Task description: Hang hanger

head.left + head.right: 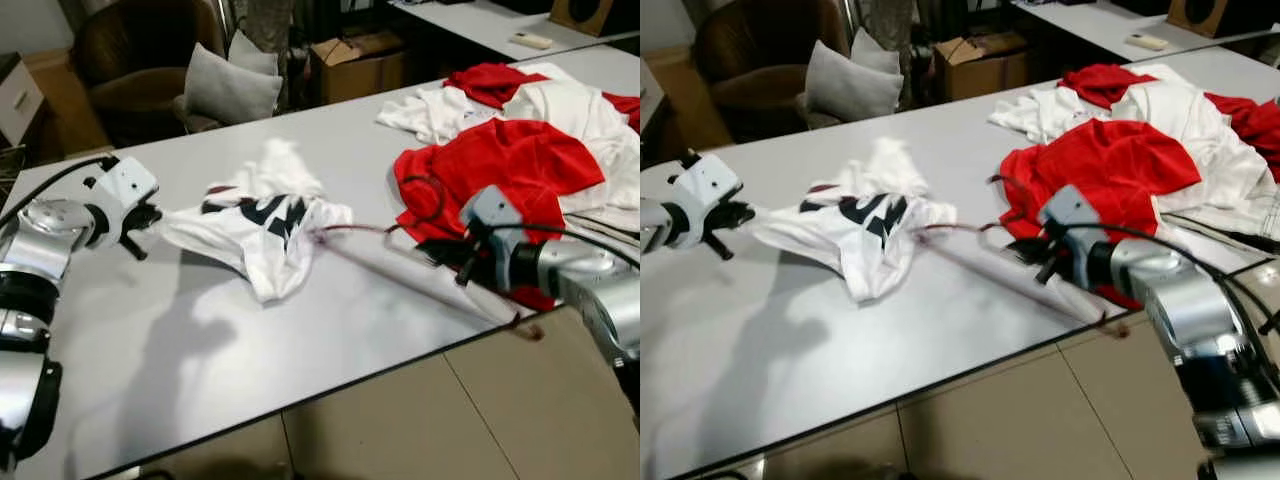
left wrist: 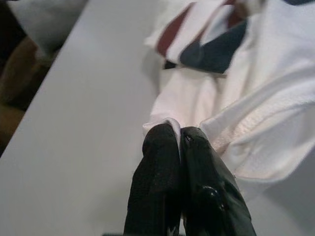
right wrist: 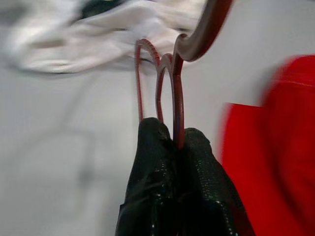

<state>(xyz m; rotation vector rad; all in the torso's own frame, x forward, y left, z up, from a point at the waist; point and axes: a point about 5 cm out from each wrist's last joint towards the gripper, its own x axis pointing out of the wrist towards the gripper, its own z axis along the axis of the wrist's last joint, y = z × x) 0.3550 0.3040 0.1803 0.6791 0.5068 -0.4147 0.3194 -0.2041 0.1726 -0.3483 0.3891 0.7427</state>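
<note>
While left gripper (image 2: 179,140) pinches shirt (image 1: 255,225), right gripper (image 3: 172,140) clamps hanger (image 3: 170,83).

I see a grey counter (image 1: 250,360) bearing a white printed shirt (image 1: 255,225), a dark red hanger (image 1: 400,262), and a heap of red and white clothes (image 1: 530,140) at its right end.

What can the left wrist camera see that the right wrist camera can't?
The left wrist view has the left gripper shut on the hem of the white T-shirt, with the shirt's dark blue and red print close up. The right wrist view has the right gripper shut on the dark red wire hanger, and a red shirt beside it. Both have the grey table and some of that white T-shirt.
</note>
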